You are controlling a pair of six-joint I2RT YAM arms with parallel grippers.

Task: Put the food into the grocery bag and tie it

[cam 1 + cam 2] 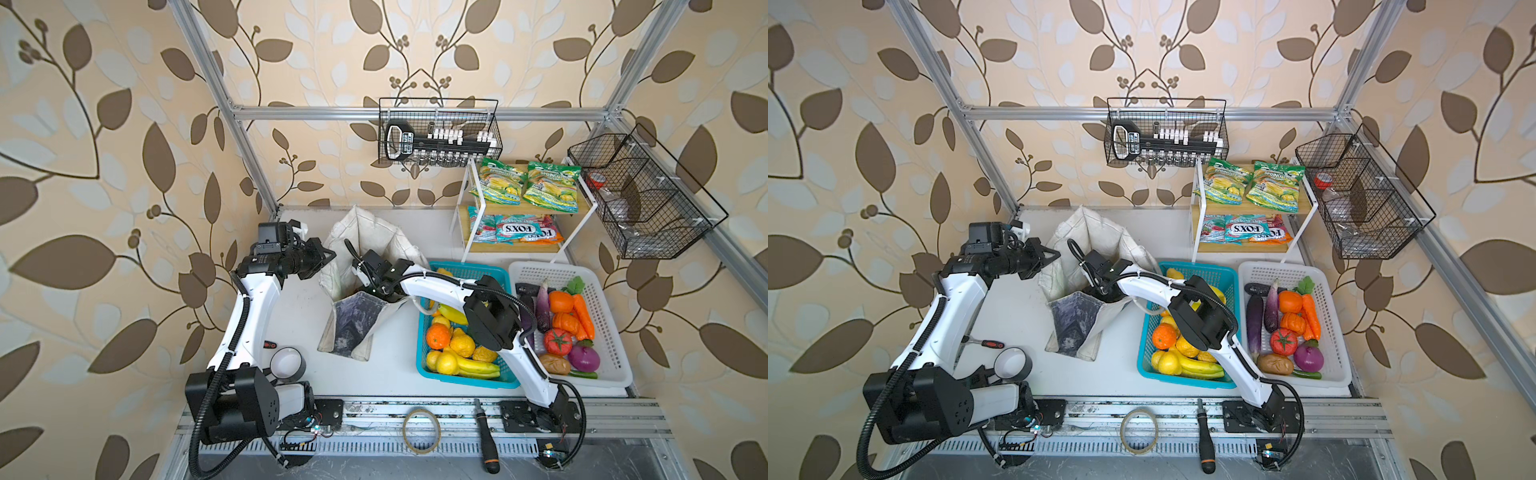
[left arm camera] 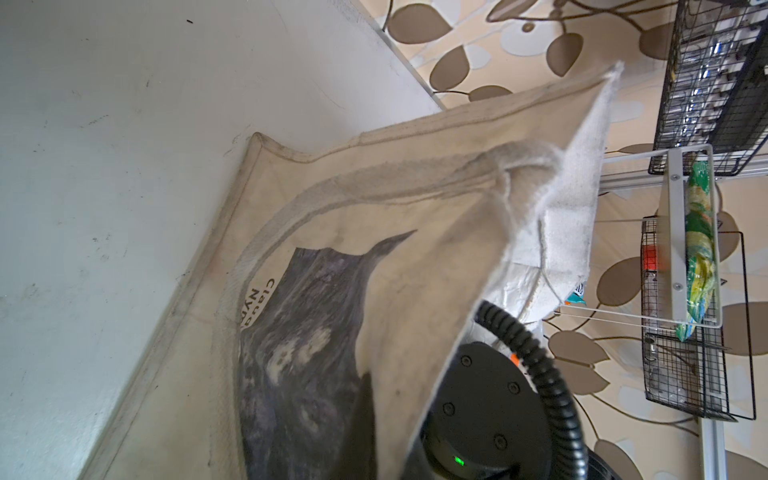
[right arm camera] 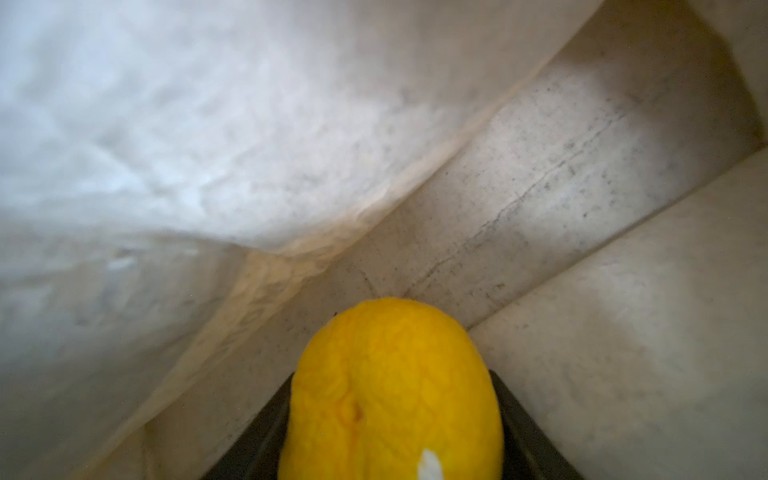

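Observation:
The grocery bag (image 1: 353, 328) (image 1: 1073, 320) stands mid-table with its mouth open. My left gripper (image 1: 330, 254) (image 1: 1054, 254) is shut on the bag's left rim; its jaws are hidden in the left wrist view, where the bag (image 2: 332, 208) fills part of the frame. My right gripper (image 3: 392, 374) reaches down inside the bag (image 3: 540, 187), shut on a round yellow-orange toy fruit (image 3: 395, 395) just above the bottom. Two green-and-yellow snack packets (image 1: 496, 183) (image 1: 550, 187) lie on the shelf's top tier. Purple eggplants (image 1: 542, 301) (image 1: 1254, 320) lie in the white basket.
A blue basket (image 1: 422, 332) of fruit and a white basket (image 1: 615, 332) of vegetables stand right of the bag. FOX'S packets (image 1: 515, 232) lie on the lower shelf. A tape roll (image 1: 286, 363), a tape ring (image 1: 421, 430) and a screwdriver (image 1: 486, 432) lie near the front.

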